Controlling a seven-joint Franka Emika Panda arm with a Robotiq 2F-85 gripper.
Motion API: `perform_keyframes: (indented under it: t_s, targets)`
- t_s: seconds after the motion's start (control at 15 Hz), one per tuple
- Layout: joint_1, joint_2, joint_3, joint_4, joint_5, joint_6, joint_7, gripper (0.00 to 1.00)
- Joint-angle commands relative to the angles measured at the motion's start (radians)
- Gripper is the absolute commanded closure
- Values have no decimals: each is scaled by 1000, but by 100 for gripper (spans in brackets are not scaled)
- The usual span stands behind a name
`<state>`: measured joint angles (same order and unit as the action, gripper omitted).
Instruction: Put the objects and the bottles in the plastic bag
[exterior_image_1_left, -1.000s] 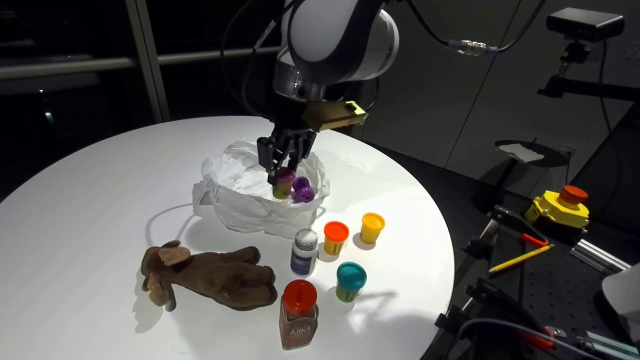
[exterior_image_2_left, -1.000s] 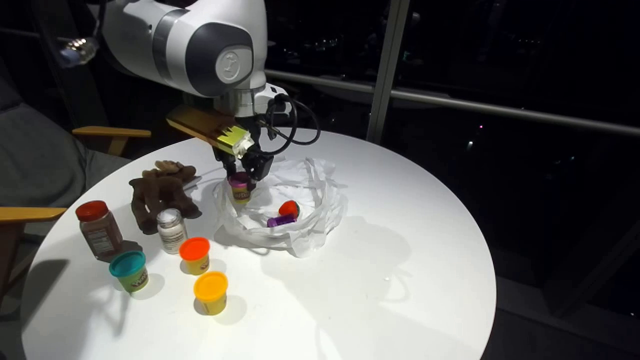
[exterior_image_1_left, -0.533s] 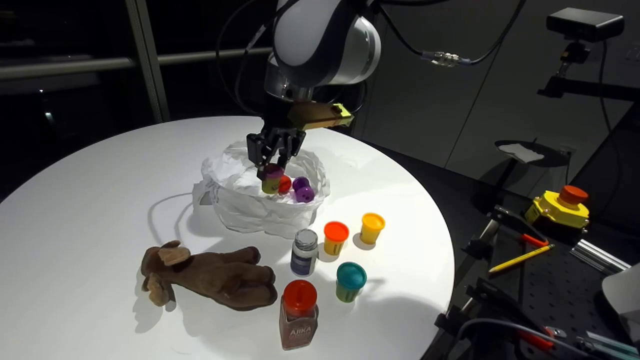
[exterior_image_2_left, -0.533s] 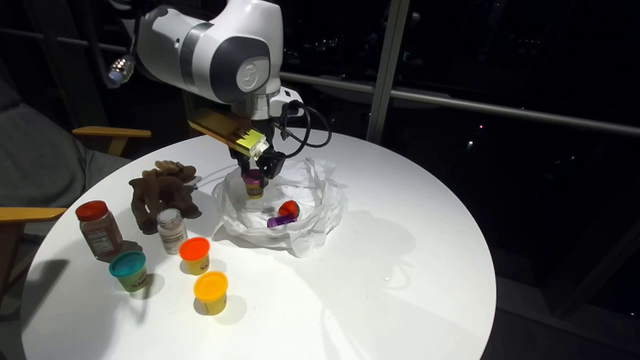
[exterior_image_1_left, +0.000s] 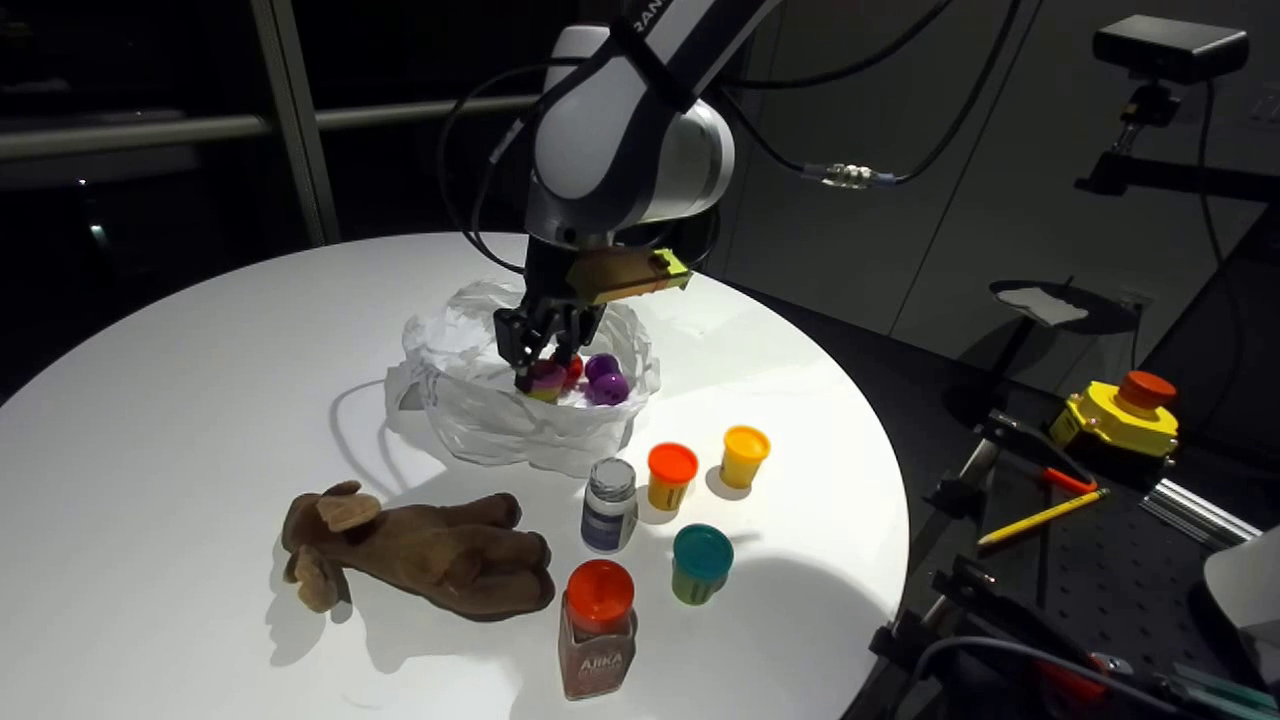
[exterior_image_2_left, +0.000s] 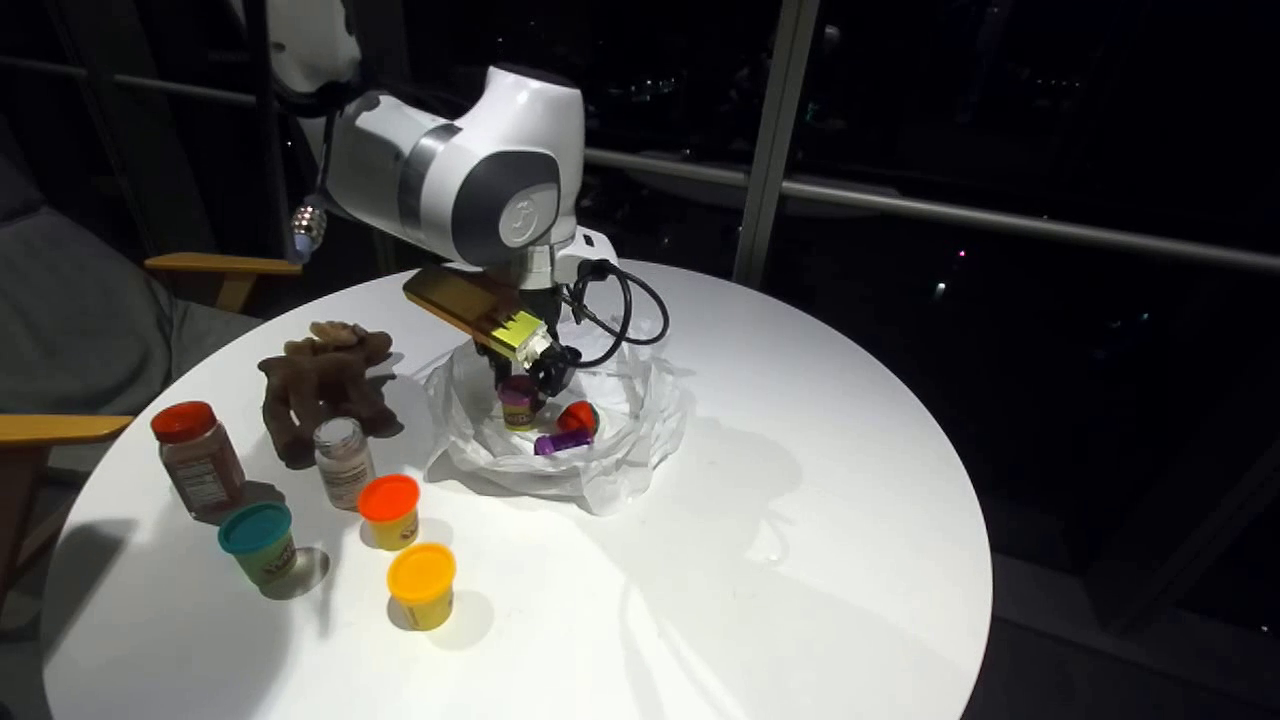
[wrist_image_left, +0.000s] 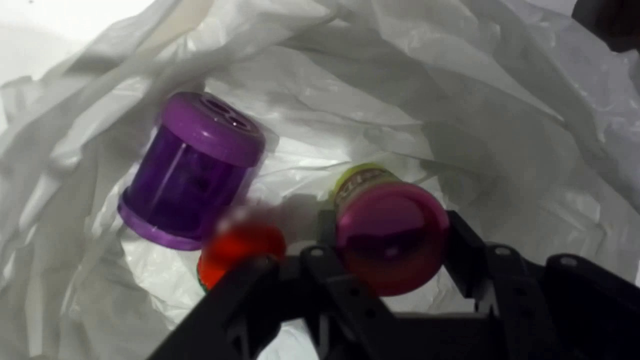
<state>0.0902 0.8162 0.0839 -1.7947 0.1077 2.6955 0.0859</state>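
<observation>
A gripper (wrist_image_left: 391, 237) clasps a small tub (exterior_image_2_left: 518, 411) with a glossy magenta lid and yellow body, inside a wrinkled, translucent white plastic bag (exterior_image_1_left: 520, 430). Near it lie a shiny purple cylinder (wrist_image_left: 192, 172) and a red piece (exterior_image_2_left: 577, 418). On the table (exterior_image_1_left: 190, 400) stand a white bottle (exterior_image_1_left: 608, 507) and a red-capped brown bottle (exterior_image_1_left: 597, 648), near a brown plush toy (exterior_image_1_left: 430, 550).

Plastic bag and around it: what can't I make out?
Magenta-lidded tub, in an exterior view: base hidden by the plastic bag's near wall.
Red piece, wrist view: blurred, partly covered by the gripper.
Dark shape, wrist view: cut off by the edge, unidentifiable.
Pale bottle, in an exterior view: label print too small to read.
</observation>
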Motion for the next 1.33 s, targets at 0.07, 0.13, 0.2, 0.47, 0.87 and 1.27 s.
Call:
perform_keyframes:
  t_s: [0.07,0.13,0.2,0.47,0.87,1.27]
  targets:
    - [-15,-13,13,3,7,3,-13,14]
    - [-20,-38,14,-22,7,6,-18,8]
    - [-28,-79,17,-57,6,-4,-27,0]
    - [-89,-245,53,-193,37,-75,-74,0]
    - [-178,-523,43,-493,100,-172,-197,0]
    - [-207,-609,39,-678,165,-176,-455,0]
